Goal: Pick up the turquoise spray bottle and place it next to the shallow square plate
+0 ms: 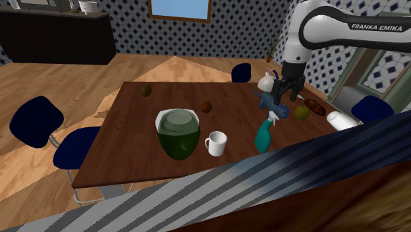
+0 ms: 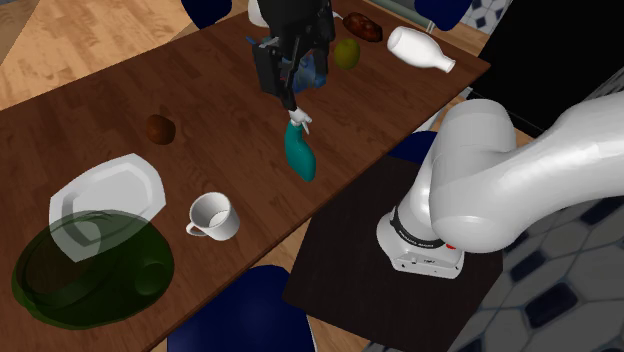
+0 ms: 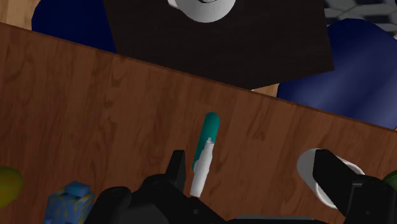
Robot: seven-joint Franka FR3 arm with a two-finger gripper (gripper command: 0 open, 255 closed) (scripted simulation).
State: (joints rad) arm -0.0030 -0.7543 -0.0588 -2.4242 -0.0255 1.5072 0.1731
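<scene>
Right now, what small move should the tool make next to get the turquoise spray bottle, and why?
Probably shift the tool sideways until the spray bottle sits midway between its fingers. They stand apart, and the bottle lies on the table close beside one finger, untouched, so closing from here might miss it.

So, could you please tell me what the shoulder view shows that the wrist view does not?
The shoulder view adds a green glass bowl with a white plate edging out behind it, a white mug and a brown round item. The wrist view adds the arm's white base and a clear look at the jaws standing apart, clasping nothing. Both share the turquoise spray bottle, a blue patterned item, a yellow-green fruit, a lying white bottle and the wooden table.
</scene>
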